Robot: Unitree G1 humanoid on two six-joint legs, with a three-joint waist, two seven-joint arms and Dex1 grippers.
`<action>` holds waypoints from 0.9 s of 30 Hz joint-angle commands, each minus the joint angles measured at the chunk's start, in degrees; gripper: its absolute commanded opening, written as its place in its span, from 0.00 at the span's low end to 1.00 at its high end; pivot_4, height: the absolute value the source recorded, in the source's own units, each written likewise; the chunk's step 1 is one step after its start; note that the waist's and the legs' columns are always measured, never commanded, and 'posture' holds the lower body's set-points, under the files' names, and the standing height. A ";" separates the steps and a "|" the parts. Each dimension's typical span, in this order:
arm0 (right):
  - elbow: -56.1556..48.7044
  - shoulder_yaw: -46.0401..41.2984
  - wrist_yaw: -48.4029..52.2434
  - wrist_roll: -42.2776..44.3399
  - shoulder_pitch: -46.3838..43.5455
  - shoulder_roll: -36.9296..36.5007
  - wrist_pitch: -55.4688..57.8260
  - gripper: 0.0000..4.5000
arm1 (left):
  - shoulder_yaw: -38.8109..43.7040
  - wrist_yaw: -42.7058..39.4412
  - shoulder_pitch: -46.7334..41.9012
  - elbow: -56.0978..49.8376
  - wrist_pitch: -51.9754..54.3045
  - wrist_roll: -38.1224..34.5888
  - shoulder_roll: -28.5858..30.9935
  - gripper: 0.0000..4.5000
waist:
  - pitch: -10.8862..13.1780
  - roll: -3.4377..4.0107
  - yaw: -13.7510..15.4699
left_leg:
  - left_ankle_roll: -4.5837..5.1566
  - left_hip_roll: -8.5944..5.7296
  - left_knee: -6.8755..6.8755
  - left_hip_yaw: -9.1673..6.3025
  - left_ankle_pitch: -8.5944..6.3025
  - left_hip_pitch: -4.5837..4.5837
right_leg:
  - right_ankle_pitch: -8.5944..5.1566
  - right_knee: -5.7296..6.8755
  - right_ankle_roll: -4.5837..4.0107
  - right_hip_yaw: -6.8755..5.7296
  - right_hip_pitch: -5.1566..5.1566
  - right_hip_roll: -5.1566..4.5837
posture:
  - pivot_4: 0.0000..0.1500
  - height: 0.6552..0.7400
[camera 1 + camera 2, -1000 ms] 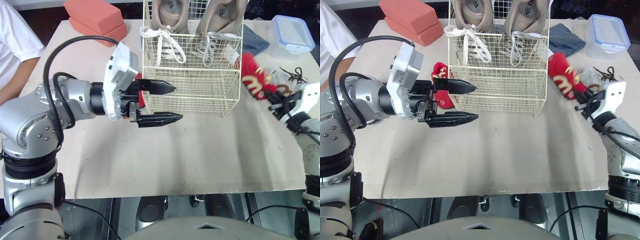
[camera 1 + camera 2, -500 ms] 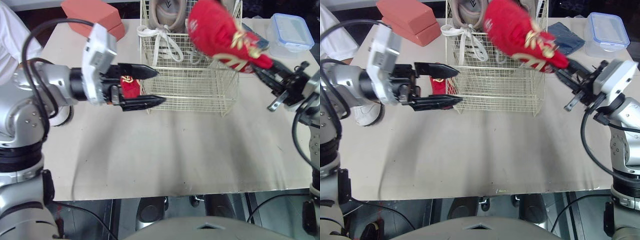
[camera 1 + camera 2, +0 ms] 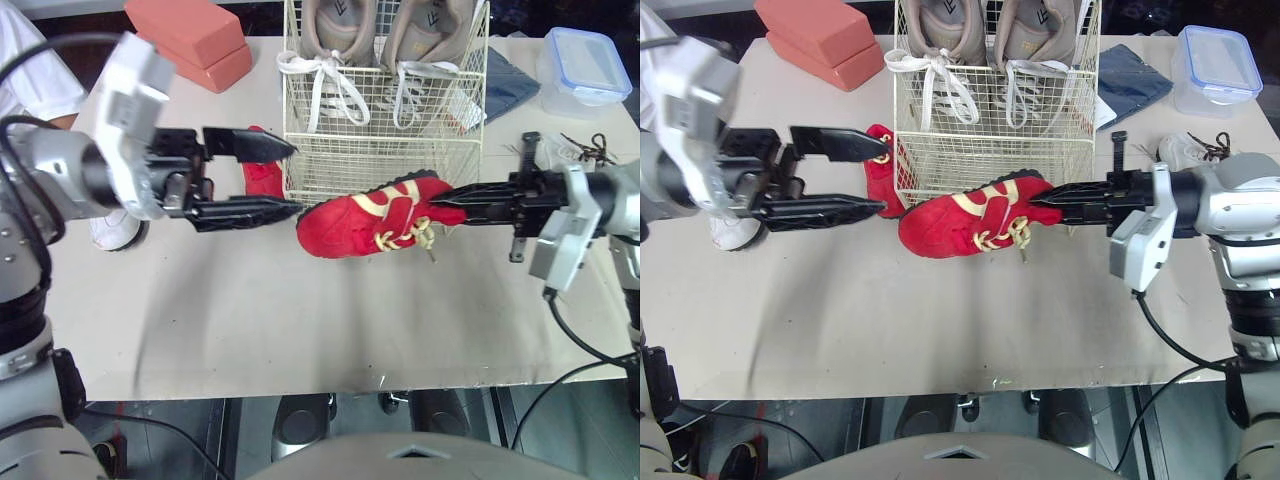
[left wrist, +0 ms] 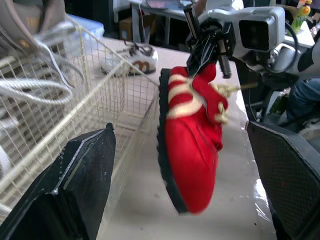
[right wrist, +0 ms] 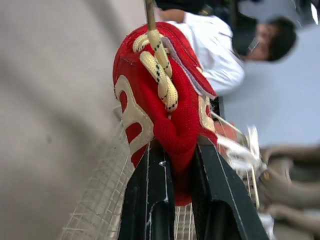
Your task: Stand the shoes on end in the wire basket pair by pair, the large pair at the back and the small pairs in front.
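The wire basket (image 3: 380,150) stands at the table's back, with the large beige pair (image 3: 340,25) on end in its rear section. My right gripper (image 3: 438,205) is shut on the heel of a red shoe (image 3: 370,218) with cream laces. It holds the shoe well above the table in front of the basket, toe pointing left, sole toward the wire. My left gripper (image 3: 297,178) is open, its tips just left of that toe. The second red shoe (image 3: 262,172) stands against the basket's left side, behind my left fingers (image 4: 75,185).
Two salmon blocks (image 3: 190,40) lie at the back left. A blue-lidded box (image 3: 580,65) and a dark cloth (image 3: 510,80) sit at the back right. Small white shoes lie at the left (image 3: 118,230) and right (image 3: 590,150). A person in white (image 3: 20,40) sits at the far left.
My right gripper has swung the red shoe from the right of the basket to its front, well above the table. My left arm has drawn back to the left, still open.
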 commanded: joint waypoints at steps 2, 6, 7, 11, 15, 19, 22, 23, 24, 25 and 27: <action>2.32 1.94 -3.02 -2.64 -3.98 1.78 -7.31 0.01 | -5.30 -0.97 -1.15 -2.40 -1.05 3.47 0.52 1.00 | 0.00 0.00 0.09 | 0.00 0.00 0.01 0.00 0.00 -0.01 | 0.01 0.01 -0.01 -0.01 0.00 0.01 | 1.00 0.36; 4.16 3.33 -5.45 -3.83 -7.00 2.77 -12.03 0.01 | -10.20 -1.86 -1.93 -1.79 -1.67 7.98 1.05 1.00 | 0.01 0.01 0.01 | 0.00 -0.01 0.06 0.00 0.00 -0.07 | 0.08 0.00 -0.14 -0.03 -0.02 -0.01 | 1.00 0.36; 4.34 3.54 -6.04 -3.93 -7.44 2.82 -12.74 0.01 | -10.70 -2.29 -2.18 -1.54 -1.70 8.41 1.13 1.00 | 0.01 0.01 0.01 | 0.00 0.00 0.07 -0.02 0.00 -0.07 | 0.03 0.01 -0.06 -0.04 -0.03 0.01 | 1.00 0.36; 4.45 3.89 -8.98 -4.70 -9.39 3.15 -15.08 0.01 | -12.80 -4.13 -3.60 -1.34 -0.47 8.67 0.85 1.00 | 0.01 0.01 0.01 | 0.00 0.02 0.09 -0.02 0.00 -0.07 | 0.02 0.02 -0.04 -0.04 -0.03 0.02 | 1.00 0.36; 3.90 4.26 -11.61 -5.14 -9.90 2.97 -14.75 0.00 | -14.11 -5.15 -5.15 -0.27 -0.57 9.59 -0.14 0.84 | 0.01 0.01 0.05 | 0.00 0.02 0.12 -0.01 0.00 -0.07 | 0.02 0.04 -0.04 -0.04 -0.03 0.01 | 1.00 0.36; 2.92 4.18 -13.48 -4.98 -8.94 2.40 -12.00 0.36 | -14.00 -5.10 -5.87 0.93 -1.63 10.54 -1.80 0.45 | 0.01 0.01 0.02 | 0.00 0.01 0.15 -0.01 0.00 -0.07 | 0.02 0.07 -0.04 -0.04 -0.02 0.02 | 1.00 0.36; 2.75 2.43 -15.74 -4.46 -5.75 1.32 -8.85 0.58 | -12.37 -3.39 -5.73 2.52 -3.55 11.17 -5.00 0.26 | 0.00 0.01 0.21 | 0.00 0.02 0.15 -0.01 0.00 -0.07 | 0.04 0.08 -0.07 -0.03 -0.02 0.00 | 1.00 0.36; 2.76 1.85 -16.46 -4.08 -4.63 0.97 -7.72 0.67 | -11.61 -2.79 -5.67 2.98 -4.14 11.14 -6.19 0.21 | 0.01 0.01 0.18 | 0.00 0.01 0.18 -0.04 0.00 -0.09 | 0.07 0.09 -0.12 -0.07 -0.01 -0.02 | 1.00 0.36; 2.63 1.24 -17.34 -3.51 -3.51 0.74 -6.28 0.74 | -10.84 -2.24 -5.58 3.35 -4.61 10.98 -7.33 0.16 | 0.01 0.01 0.17 | 0.00 0.01 0.24 -0.05 0.00 -0.15 | 0.11 0.09 -0.18 -0.09 -0.02 -0.02 | 1.00 0.36; 2.12 0.59 -18.25 -2.38 -1.98 0.52 -3.74 0.84 | -9.73 -1.14 -5.36 3.73 -4.64 10.40 -8.61 0.14 | 0.00 0.01 0.18 | 0.00 0.01 0.25 -0.07 0.00 -0.18 | 0.12 0.08 -0.20 -0.11 -0.03 -0.03 | 1.00 0.36; -0.73 -0.47 -19.85 2.91 3.25 -0.32 6.43 1.00 | -8.02 0.50 -4.33 4.10 -6.93 10.99 -11.00 0.13 | 0.00 0.01 0.10 | 0.00 0.00 0.32 -0.11 0.00 -0.24 | 0.14 0.09 -0.22 -0.15 -0.03 -0.05 | 1.00 0.36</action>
